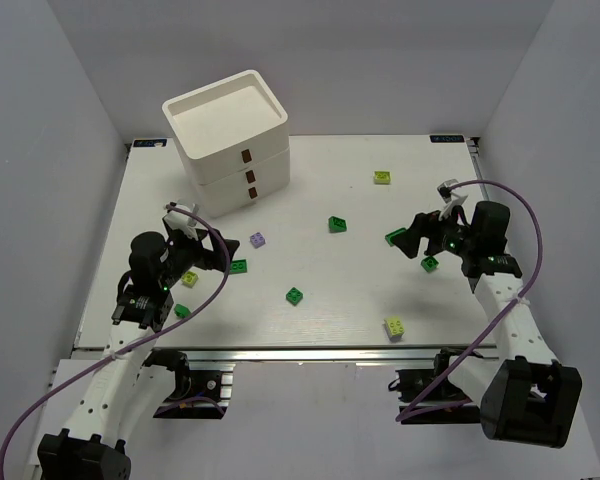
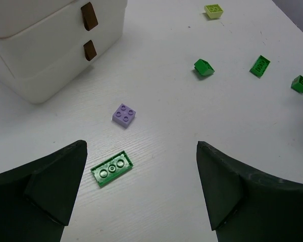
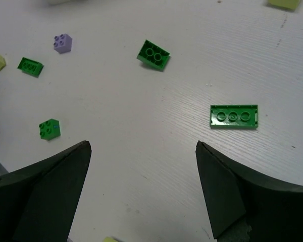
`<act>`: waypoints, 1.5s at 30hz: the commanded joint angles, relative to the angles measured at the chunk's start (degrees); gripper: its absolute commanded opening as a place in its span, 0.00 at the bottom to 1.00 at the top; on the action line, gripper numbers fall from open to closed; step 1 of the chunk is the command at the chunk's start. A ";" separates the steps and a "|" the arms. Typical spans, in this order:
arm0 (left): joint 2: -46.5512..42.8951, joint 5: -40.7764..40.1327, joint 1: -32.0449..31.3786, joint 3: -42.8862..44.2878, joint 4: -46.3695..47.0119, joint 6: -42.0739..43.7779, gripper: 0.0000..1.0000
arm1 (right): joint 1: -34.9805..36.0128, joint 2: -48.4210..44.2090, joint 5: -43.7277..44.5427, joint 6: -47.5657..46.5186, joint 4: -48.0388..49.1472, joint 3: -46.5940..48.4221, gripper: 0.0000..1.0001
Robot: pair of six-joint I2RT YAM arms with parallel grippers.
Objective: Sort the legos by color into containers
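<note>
A yellow-green brick [image 1: 394, 327] lies near the front edge of the table [image 1: 340, 300]. Both grippers hang above the table with jaws wide apart, holding and touching nothing. Under the left gripper [image 2: 141, 146], a green plate [image 2: 111, 168] lies flat close to its left finger, with a purple brick [image 2: 124, 115] just beyond. Ahead of the right gripper [image 3: 143, 145], toward its right finger, lies a second green plate [image 3: 234, 116], and a green brick [image 3: 153, 54] lies farther on. At the far left stands the drawer unit [image 1: 230, 140], its drawers pushed in.
</note>
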 commanded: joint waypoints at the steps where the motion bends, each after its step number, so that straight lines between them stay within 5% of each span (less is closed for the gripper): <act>1: -0.64 1.94 0.09 2.03 0.27 -0.31 0.98 | -0.03 0.91 -7.94 -2.82 0.74 2.75 0.89; 5: 0.33 1.50 0.09 2.29 0.01 -0.83 0.98 | 1.37 4.86 -18.42 -15.73 -5.22 6.08 0.89; 12: 1.56 0.18 0.09 2.82 -0.43 -1.27 0.92 | 8.74 14.00 -14.93 -19.36 -8.32 16.72 0.89; 13: 1.56 0.18 0.09 2.65 -0.34 -1.36 0.87 | 10.23 14.79 -14.05 -19.62 -8.22 18.64 0.89; 17: 2.70 0.45 0.09 2.82 -0.43 -1.45 0.28 | 17.07 18.57 -7.38 -14.54 -3.23 23.22 0.89; 19: 3.40 0.97 0.09 2.91 -0.60 -1.27 0.17 | 19.99 22.35 -0.11 -13.12 -2.07 26.64 0.80; 20: 3.84 0.89 0.09 3.00 -0.69 -1.19 0.20 | 23.83 23.75 2.29 -9.98 -1.55 30.05 0.72; 21: 4.11 0.71 0.09 3.00 -0.78 -1.10 0.43 | 24.92 26.12 4.31 -8.04 0.72 31.39 0.57; 23: 4.29 -0.25 0.09 2.82 -0.87 -1.27 0.70 | 28.85 28.94 10.21 -3.30 2.14 35.94 0.54; 25: 4.20 -1.39 0.09 2.82 -1.22 -1.19 0.86 | 31.24 33.25 13.01 0.05 2.67 39.30 0.60; 28: 4.28 -2.97 0.09 2.65 -1.31 -1.10 0.90 | 34.06 38.52 15.14 5.24 3.64 45.10 0.75; 45: 3.76 -5.79 0.09 3.00 -2.19 -0.31 0.91 | 43.56 66.20 28.50 14.66 14.62 73.32 0.76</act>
